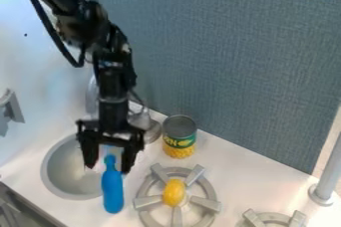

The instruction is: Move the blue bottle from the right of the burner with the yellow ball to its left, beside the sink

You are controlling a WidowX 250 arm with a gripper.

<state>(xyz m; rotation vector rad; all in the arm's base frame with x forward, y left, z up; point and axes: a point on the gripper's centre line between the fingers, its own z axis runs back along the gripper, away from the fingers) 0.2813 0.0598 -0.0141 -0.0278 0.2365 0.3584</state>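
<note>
The black two-finger gripper (pixel 108 168) hangs, fingers apart, by a slim blue bottle-shaped object (pixel 112 190) at the round metal sink's (pixel 51 167) edge; a green-and-yellow tin can (pixel 179 137) stands near, its contents hidden.

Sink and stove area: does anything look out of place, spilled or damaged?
No spill or damage stands out. Mildly odd: the yellow, lemon-like item sits directly on the stove burner, with no pan beneath. The can stands upright.
</note>
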